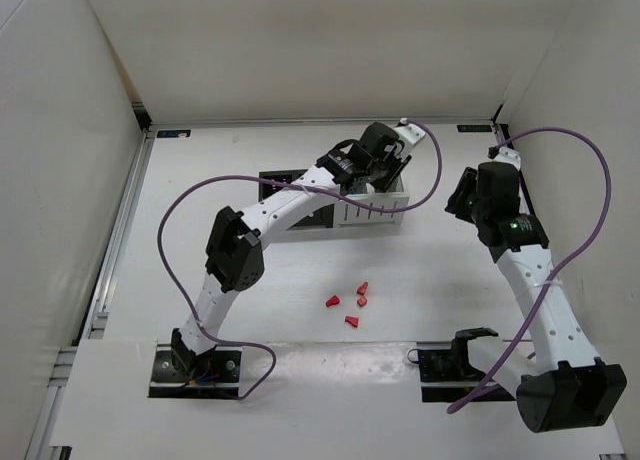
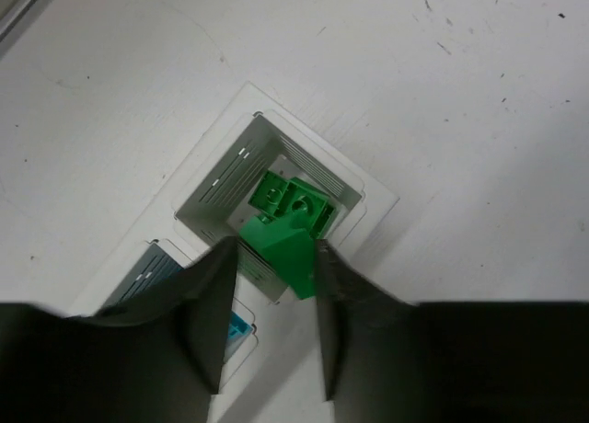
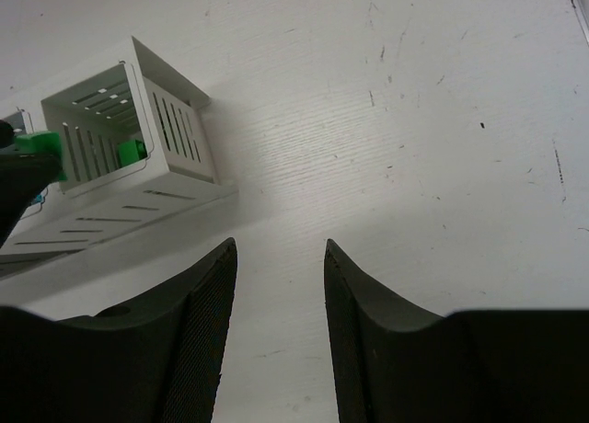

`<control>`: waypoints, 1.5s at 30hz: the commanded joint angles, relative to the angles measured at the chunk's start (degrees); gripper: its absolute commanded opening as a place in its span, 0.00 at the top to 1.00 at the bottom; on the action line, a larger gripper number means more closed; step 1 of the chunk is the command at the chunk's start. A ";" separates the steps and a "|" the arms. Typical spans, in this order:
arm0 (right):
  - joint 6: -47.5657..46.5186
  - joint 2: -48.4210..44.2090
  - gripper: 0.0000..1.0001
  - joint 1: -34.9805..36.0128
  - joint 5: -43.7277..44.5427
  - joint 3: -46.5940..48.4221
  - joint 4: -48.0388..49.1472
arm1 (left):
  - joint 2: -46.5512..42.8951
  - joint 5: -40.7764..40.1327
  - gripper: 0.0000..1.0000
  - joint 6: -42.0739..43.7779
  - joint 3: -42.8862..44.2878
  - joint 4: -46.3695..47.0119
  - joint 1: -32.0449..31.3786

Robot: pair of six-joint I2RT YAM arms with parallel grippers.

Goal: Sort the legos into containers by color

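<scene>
Just above white bin [image 2: 219, 179], left pincer [image 2: 276, 246] around green lego [image 2: 289, 259].

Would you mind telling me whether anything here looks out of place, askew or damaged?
Nothing stands out. Four red legos lie loose on the table, merely unsorted. The left gripper holds a green lego, tilted, above the white bin containing other green ones.
</scene>
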 commanded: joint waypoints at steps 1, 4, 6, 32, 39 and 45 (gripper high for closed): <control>-0.07 0.16 0.54 -0.03 -0.99 -0.24 1.06 | -1.76 1.17 0.46 0.16 1.10 1.37 0.30; -0.25 0.08 0.54 0.32 -1.08 0.03 0.80 | -1.06 1.08 0.44 -0.19 1.19 2.25 0.21; -0.60 -0.36 0.54 0.67 -0.73 0.20 0.53 | -0.62 1.00 0.39 -0.54 1.28 2.78 0.30; -6.67 21.60 0.36 40.22 -3.01 -1.55 -5.71 | -61.61 -19.74 0.00 -31.12 -64.90 -7.93 -5.32; -3.59 30.04 0.35 44.70 -4.86 -1.38 -5.01 | -64.07 -20.54 0.00 -33.94 -65.35 -12.59 -8.58; -2.18 35.14 0.35 47.16 -4.16 -0.68 -5.01 | -63.64 -21.77 0.00 -33.41 -64.38 -14.18 -9.99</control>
